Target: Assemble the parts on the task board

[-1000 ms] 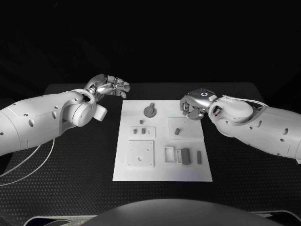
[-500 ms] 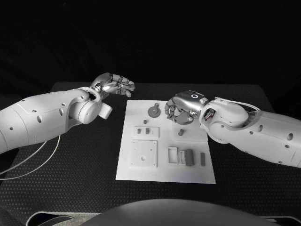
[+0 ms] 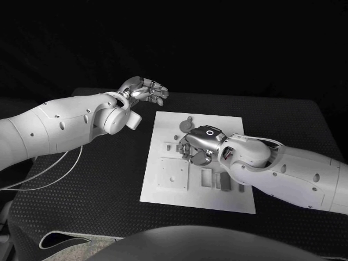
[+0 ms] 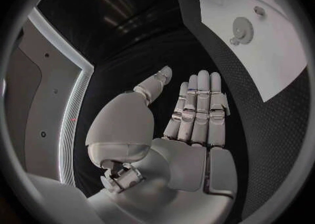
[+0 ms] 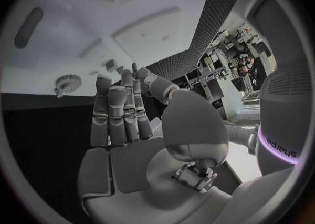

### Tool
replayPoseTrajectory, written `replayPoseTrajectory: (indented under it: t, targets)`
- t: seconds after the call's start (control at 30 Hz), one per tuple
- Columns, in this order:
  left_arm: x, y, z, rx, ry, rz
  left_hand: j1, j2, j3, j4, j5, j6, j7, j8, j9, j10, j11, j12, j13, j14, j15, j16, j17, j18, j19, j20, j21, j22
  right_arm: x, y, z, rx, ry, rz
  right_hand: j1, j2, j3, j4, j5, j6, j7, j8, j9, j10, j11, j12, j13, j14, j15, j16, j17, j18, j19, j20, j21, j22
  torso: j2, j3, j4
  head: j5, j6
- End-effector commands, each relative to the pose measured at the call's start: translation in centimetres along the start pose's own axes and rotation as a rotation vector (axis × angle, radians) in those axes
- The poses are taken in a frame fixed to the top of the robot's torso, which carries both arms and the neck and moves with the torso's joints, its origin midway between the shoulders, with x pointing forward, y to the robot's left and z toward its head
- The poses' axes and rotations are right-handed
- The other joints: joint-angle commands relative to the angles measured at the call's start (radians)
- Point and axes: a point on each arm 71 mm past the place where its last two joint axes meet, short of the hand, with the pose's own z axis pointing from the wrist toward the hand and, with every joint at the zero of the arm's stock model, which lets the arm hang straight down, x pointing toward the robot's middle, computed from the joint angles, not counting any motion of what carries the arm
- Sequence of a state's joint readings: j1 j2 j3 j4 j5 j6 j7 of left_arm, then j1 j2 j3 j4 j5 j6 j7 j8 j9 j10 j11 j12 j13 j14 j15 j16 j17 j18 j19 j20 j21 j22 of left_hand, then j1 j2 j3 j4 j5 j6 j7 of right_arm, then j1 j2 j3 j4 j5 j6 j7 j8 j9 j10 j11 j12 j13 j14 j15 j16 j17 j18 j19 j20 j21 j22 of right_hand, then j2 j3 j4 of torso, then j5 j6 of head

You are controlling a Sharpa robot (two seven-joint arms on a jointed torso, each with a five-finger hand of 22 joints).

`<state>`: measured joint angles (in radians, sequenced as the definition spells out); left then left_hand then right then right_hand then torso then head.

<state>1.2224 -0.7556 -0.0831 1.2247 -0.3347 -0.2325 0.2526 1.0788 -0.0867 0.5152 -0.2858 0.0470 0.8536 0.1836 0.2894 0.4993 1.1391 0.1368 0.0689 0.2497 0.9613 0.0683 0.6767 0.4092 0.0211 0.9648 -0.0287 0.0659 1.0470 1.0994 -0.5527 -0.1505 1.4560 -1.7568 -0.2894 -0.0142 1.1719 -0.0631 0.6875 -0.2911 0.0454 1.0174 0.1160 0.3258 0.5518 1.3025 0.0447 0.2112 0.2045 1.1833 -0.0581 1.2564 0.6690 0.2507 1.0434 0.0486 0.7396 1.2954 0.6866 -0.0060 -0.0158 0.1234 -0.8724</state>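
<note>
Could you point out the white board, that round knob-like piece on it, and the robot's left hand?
White rectangular task board (image 3: 165, 190): head view, bare near corner.
Round grey disc-shaped part (image 4: 241, 27): left wrist view, its flat face.
Silver left hand (image 3: 145, 90): head view, middle of the hand.

A black table (image 3: 103, 206) is seen from above. Its top is covered with a bumpy, dotted mat. A white task board (image 3: 162, 190) is laid flat on the middle of the table. The board is turned a little, so its sides are not lined up with the table's edges. Black table is left showing all around the board. A thin pale cable (image 3: 53, 176) is draped over the table near its left edge. It is bent in a loose curve there. In the left wrist view, the same dotted table (image 4: 262, 129) is seen, with a corner of the white board (image 4: 282, 61) lying on it.
</note>
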Motion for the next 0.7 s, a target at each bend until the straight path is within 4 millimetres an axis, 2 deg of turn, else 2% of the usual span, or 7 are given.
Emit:
replayPoseTrajectory:
  t: [0.03, 0.23, 0.7]
  targets:
    - [0.1, -0.3, 0.1, 0.013, -0.008, -0.005, -0.002, 0.003, -0.005, 0.001, 0.004, -0.008, 0.002, 0.001, -0.001, -0.005, 0.0, 0.0, -0.001, 0.008, 0.003, -0.004, 0.002, -0.004, -0.004, 0.002, 0.0, -0.001, 1.1, 0.7, 0.0, -0.034, 0.047, -0.031, 0.01, 0.005, 0.004, 0.0, 0.005, 0.003, -0.001, 0.005, 0.001, 0.006, -0.001, -0.004, 0.001, 0.001, -0.007, 0.002, 0.001, 0.011, 0.007, 0.0, 0.002, 0.002, 0.0, -0.0009, 0.0009, 0.016, 0.0]
    - [0.2, -0.5, 0.3, 0.015, -0.005, -0.006, -0.002, 0.003, -0.005, 0.002, 0.004, -0.007, 0.002, 0.001, -0.001, -0.005, 0.0, 0.0, -0.001, 0.008, 0.003, -0.005, 0.002, -0.004, -0.003, 0.002, 0.0, -0.002, 2.4, 0.9, 0.1, -0.038, 0.085, -0.055, 0.01, 0.005, 0.004, 0.0, 0.005, 0.003, -0.001, 0.005, 0.001, 0.005, -0.001, -0.005, 0.001, 0.001, -0.007, 0.002, 0.001, 0.011, 0.007, 0.0, 0.001, 0.002, 0.001, 0.0009, -0.001, 0.028, 0.0]
    - [0.3, -0.5, 0.4, 0.014, -0.001, -0.007, -0.003, 0.003, -0.005, 0.002, 0.004, -0.008, 0.002, 0.001, -0.002, -0.005, 0.0, 0.0, -0.002, 0.008, 0.003, -0.007, 0.004, -0.005, -0.003, 0.002, 0.0, -0.004, 3.3, 0.7, 0.2, -0.031, 0.1, -0.061, 0.009, 0.006, 0.004, 0.0, 0.005, 0.003, -0.001, 0.005, 0.002, 0.006, -0.001, -0.006, 0.002, 0.001, -0.007, 0.002, 0.002, 0.011, 0.007, 0.0, 0.001, 0.002, 0.0, 0.0014, -0.0002, 0.038, 0.0]
